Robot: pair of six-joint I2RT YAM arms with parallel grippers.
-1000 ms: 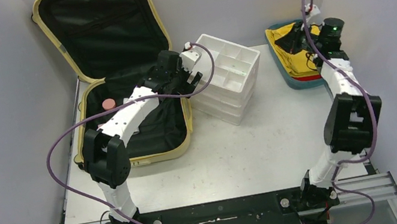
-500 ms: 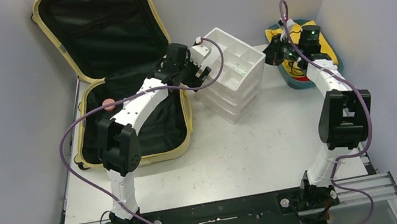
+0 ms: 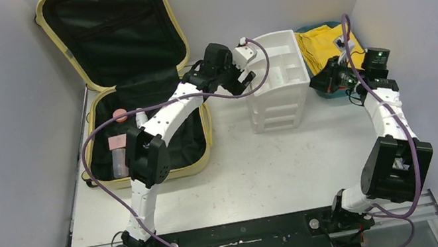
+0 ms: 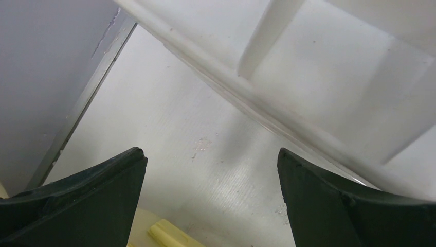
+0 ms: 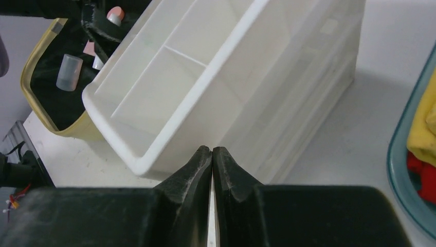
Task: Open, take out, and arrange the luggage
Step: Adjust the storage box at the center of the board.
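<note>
Top view: table (image 3: 245, 173) bare at front. Luggage (image 3: 110, 31) back-left, open, lid upright against wall, black lining, pale-yellow rim. White organizer (image 3: 279, 96) centre, teal tray (image 3: 314, 27) back-right.
Left wrist: left gripper (image 4: 211, 170) spread wide, empty, just beside organizer wall.
Right wrist: right gripper (image 5: 212, 152) pinched together, empty, at organizer's side.

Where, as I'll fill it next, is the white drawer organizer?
Top view: the drawer organizer stands centre-back, luggage to its left, teal tray to its right.
</note>
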